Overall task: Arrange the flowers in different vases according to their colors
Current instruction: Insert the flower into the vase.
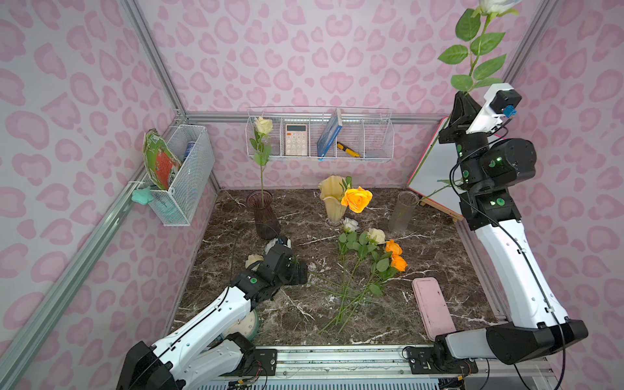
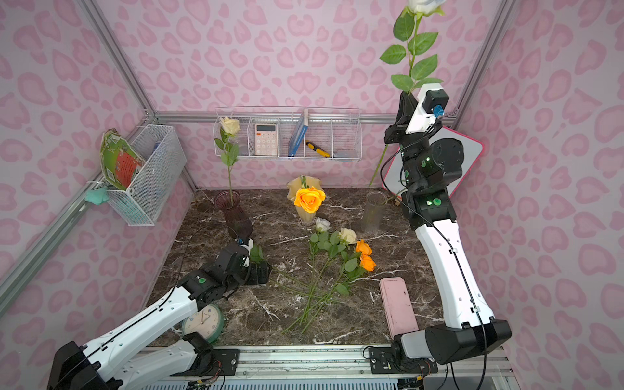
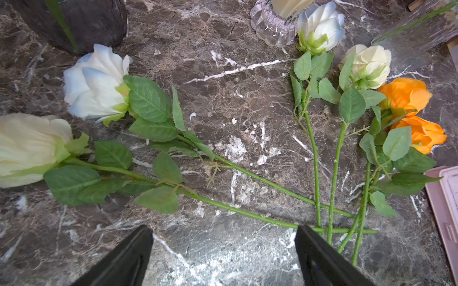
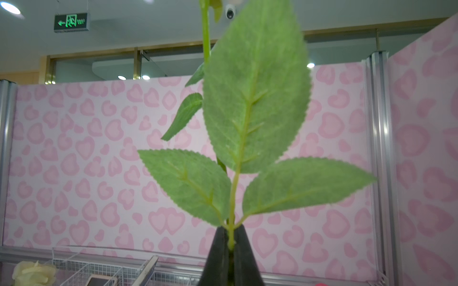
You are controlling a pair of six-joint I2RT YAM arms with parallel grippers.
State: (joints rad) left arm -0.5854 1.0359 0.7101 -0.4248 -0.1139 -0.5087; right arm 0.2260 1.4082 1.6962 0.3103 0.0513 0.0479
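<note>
Holding: right gripper (image 4: 230,245) is raised high, jaws pinched shut on the green stem of a pale blue-white rose (image 1: 479,50); its head rises above the gripper and its lower stem hangs below.
Clear vase (image 1: 403,211): straight glass cylinder, standing on the marble tabletop (image 1: 439,250) below the right gripper; a thin stem tip leans at its rim, and I cannot tell whether it is inside.
Yellow vase (image 1: 332,199): wavy flared rim, well off to the side of the right gripper, holding one orange rose (image 1: 356,199) whose head droops over the rim.
Dark vase (image 1: 265,216): ribbed purple-brown glass, just beyond the left gripper, holding one upright cream rose (image 1: 263,125).
Left gripper (image 3: 223,255): low over the tabletop, jaws spread wide, holding nothing.
Loose flowers by left gripper: a blue-white rose (image 3: 95,81) and a cream rose (image 3: 29,148) lie flat just ahead of the jaws, stems running across between them.
Loose cluster (image 1: 368,263): farther ahead, between both grippers, lie a blue-white head, a cream head and two orange heads, stems crossing.
Wall basket (image 1: 371,135): white wire compartments holding a calculator (image 1: 296,139), a blue book (image 1: 329,134) and a yellow cutter (image 1: 348,150).
Side basket (image 1: 184,175): wire, holding a green and red packet (image 1: 158,160).
Pink case (image 1: 433,305): flat on the tabletop near the right arm's base.
</note>
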